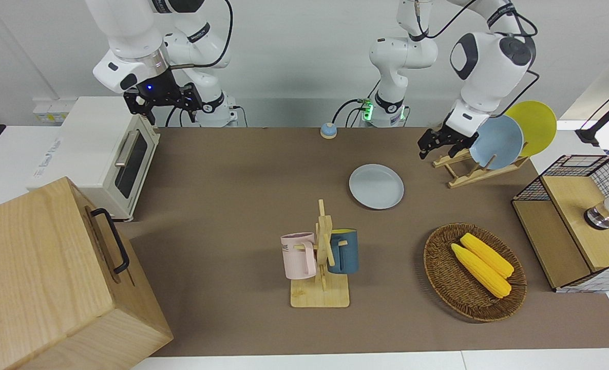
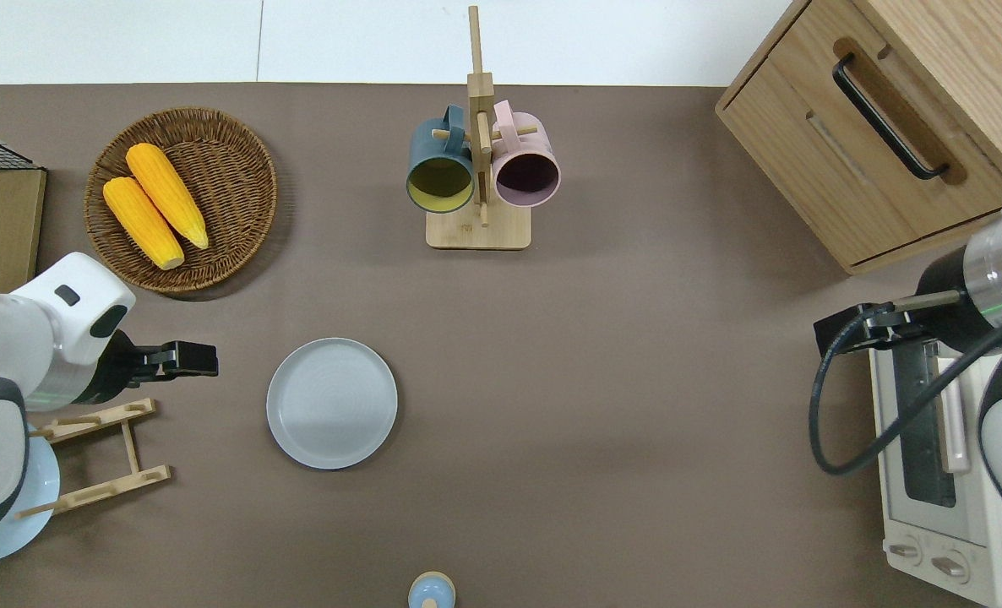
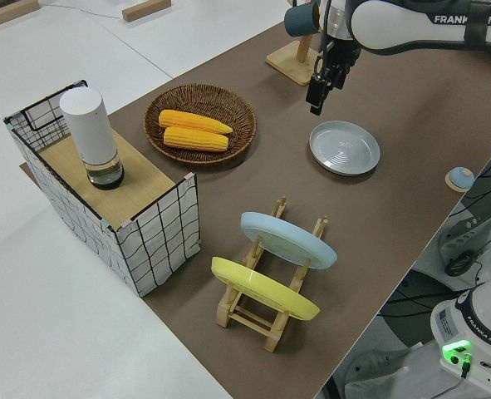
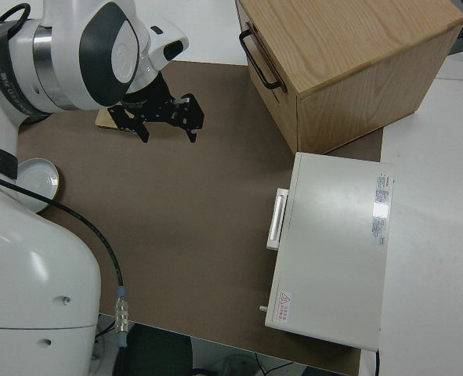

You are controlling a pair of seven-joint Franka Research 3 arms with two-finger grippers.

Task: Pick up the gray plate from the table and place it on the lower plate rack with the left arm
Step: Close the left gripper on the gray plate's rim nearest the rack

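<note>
— Where was this taken?
— A robotics lab staged as a kitchen: two white arms (image 1: pixel 469 67) bolted at a brown-covered table (image 1: pixel 232 205), bare white walls.
— And the kitchen part?
— A toaster oven (image 1: pixel 114 154), mug tree (image 1: pixel 321 257), plate rack (image 3: pixel 270 291), basket of corn (image 1: pixel 474 272).

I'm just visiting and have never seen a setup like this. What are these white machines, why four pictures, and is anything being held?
They are two robot arms with two-finger grippers. The four pictures show one moment: from across the table, from straight above, and from each end. The left gripper hangs empty and open over the table between the gray plate and the wooden plate rack, which already holds a light blue plate and a yellow plate. The gray plate lies flat on the brown table. The right arm is parked. Also there: a basket of corn, a mug tree, a toaster oven and a wooden cabinet.
</note>
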